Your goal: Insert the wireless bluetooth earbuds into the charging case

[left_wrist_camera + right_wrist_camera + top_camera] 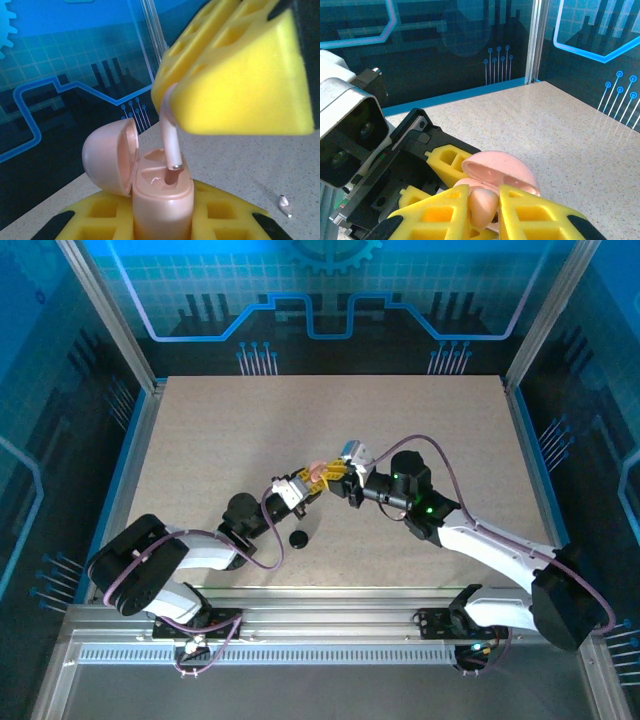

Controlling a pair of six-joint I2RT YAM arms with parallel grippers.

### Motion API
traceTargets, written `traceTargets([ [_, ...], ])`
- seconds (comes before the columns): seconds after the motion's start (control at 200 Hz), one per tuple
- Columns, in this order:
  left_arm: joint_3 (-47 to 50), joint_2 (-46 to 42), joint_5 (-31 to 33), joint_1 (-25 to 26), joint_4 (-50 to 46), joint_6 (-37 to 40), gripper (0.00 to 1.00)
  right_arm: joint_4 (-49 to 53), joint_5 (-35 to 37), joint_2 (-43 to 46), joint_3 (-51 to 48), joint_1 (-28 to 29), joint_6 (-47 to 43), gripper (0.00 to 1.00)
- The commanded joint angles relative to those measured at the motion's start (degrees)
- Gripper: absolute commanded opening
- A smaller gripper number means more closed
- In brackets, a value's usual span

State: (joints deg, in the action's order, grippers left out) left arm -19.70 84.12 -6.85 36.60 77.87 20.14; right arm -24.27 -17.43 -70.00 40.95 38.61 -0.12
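The pink charging case (pixel 162 200) stands upright with its lid (pixel 107 155) swung open to the left. My left gripper (pixel 162 217) is shut on its body, a yellow finger (pixel 90 217) on each side. A pink earbud (pixel 170 137) hangs stem-down over the case, with its metal tip at the mouth of the right-hand slot. My right gripper (pixel 484 212) is shut on that earbud's head (pixel 484 200). In the top view the left gripper (pixel 305 483) and the right gripper (pixel 340 478) meet at the case (pixel 320 471) in mid-table. A whitish earbud (pixel 284 205) lies on the table to the right.
A small black round object (pixel 297 538) lies on the table just in front of the left gripper. Blue glass walls with metal posts (pixel 110 315) enclose the speckled tabletop (pixel 450 420).
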Motion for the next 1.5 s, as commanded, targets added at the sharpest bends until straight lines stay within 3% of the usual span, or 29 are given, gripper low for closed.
traceTargets([
  [0.0,0.4,-0.9,0.5,0.6,2.4,1.6,0.14,2.7,-0.8,0.8,0.6,0.5,-1.0,0.19],
  [0.705,0.6,-1.7,0.6,0.8,2.4,2.2,0.14,5.9,2.3,-0.2,1.7,0.5,-1.5,0.19],
  [1.496,0.6,-1.3,1.3,1.4,2.4,4.3,0.14,17.0,5.9,1.4,7.2,1.3,-6.5,0.18],
])
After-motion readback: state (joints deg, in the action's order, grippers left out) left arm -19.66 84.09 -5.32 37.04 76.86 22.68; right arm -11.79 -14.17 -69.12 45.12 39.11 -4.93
